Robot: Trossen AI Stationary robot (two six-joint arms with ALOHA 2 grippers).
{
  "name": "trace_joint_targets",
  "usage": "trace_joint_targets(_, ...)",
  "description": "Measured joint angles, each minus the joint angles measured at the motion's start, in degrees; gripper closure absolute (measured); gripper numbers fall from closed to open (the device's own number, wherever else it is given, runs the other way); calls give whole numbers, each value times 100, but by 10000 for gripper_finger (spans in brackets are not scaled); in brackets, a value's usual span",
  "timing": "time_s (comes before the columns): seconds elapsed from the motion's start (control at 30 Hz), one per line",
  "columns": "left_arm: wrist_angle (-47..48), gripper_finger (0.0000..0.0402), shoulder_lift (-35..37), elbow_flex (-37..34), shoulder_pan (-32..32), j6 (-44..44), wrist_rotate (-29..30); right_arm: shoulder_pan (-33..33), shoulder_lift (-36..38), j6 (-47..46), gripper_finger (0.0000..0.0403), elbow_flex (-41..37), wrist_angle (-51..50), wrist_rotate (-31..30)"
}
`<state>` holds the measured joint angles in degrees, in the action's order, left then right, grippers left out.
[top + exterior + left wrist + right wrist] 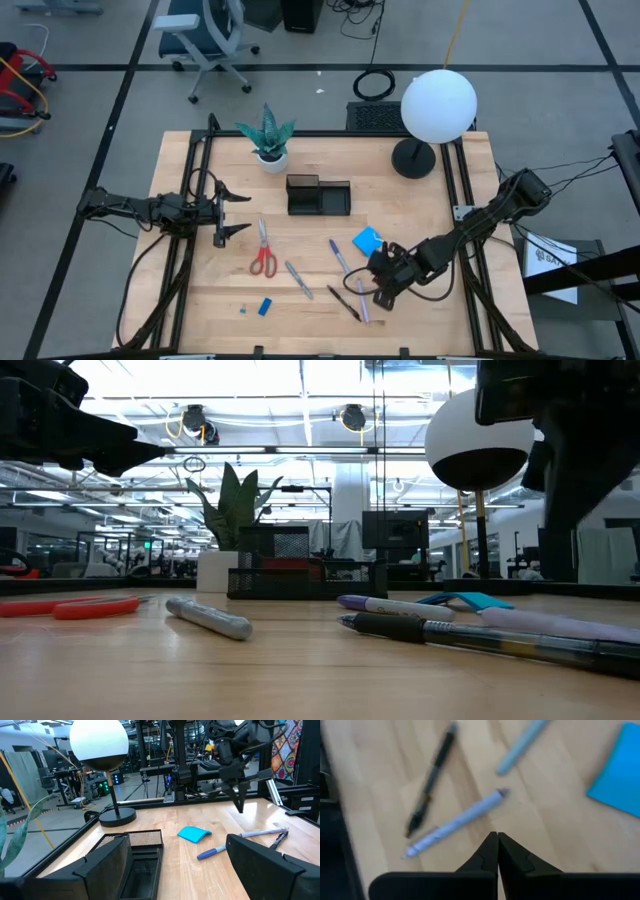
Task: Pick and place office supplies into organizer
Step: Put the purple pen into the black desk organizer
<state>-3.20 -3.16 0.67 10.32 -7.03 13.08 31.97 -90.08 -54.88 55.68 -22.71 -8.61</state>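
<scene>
Left gripper point(243, 211) waits by the left edge, fingers spread. Organizer point(318, 195) sits mid-bench. Right gripper point(383, 291) hovers over the pens point(348, 285) a little right of centre, toward the front, fingers pressed together, empty: descending so risks scattering them.

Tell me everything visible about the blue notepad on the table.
The bright blue square notepad looks like a thin paper pad lying on the wooden table, right of centre, just in front of the black mesh organizer. One edge curls upward in the left wrist view. Nothing touches it: the nearest purple pen lies apart from it, and the shut right hand hovers beyond it, nearer the pens.
</scene>
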Motion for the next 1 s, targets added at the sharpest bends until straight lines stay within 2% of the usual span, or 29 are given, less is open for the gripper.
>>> trace_joint_targets(0.3,0,55,0,-2,1,-2,0,12,4,-471,402,-1038,1997,440)
trace_joint_targets(0.5,0,55,1,-1,0,-2,0,36,4,-2001,403,-1827,3776,438)
trace_joint_targets(0.67,0,55,2,-2,-1,-2,0,52,4,-2113,403,-2143,5324,298)
trace_joint_targets(0.8,0,55,1,-2,-1,-2,0,76,4,-2194,403,-1677,4878,132)
trace_joint_targets(1.0,0,55,2,0,-1,-2,0,76,2,-2727,403,-173,1625,68)
